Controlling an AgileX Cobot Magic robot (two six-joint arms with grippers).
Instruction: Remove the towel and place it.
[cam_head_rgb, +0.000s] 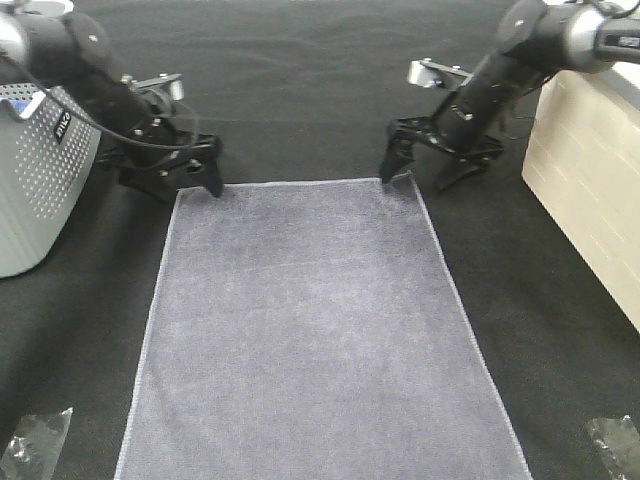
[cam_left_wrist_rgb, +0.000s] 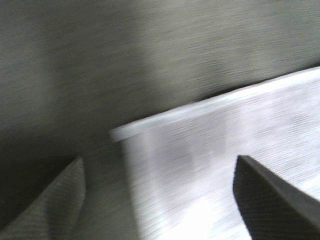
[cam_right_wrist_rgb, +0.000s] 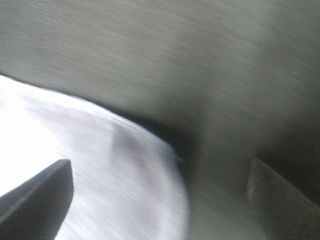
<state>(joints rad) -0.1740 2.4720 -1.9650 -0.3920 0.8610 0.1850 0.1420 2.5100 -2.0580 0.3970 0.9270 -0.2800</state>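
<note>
Towel (cam_head_rgb: 320, 330) is spread flat down the middle of the black table cloth (cam_head_rgb: 300, 80). Left gripper (cam_head_rgb: 190, 185) and right gripper (cam_head_rgb: 417, 175) gape empty over its far corners. I'd keep both low and close them on those corners.

Glossy black arms (cam_head_rgb: 85, 55) carry silver wrist brackets (cam_head_rgb: 432, 72) and finely ribbed pincer fingers (cam_left_wrist_rgb: 272, 197)

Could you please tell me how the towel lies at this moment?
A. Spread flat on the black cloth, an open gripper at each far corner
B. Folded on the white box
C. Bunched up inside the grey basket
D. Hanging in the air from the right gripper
A: the towel lies spread flat on the black cloth, with the left gripper and the right gripper open over its two far corners.
</note>
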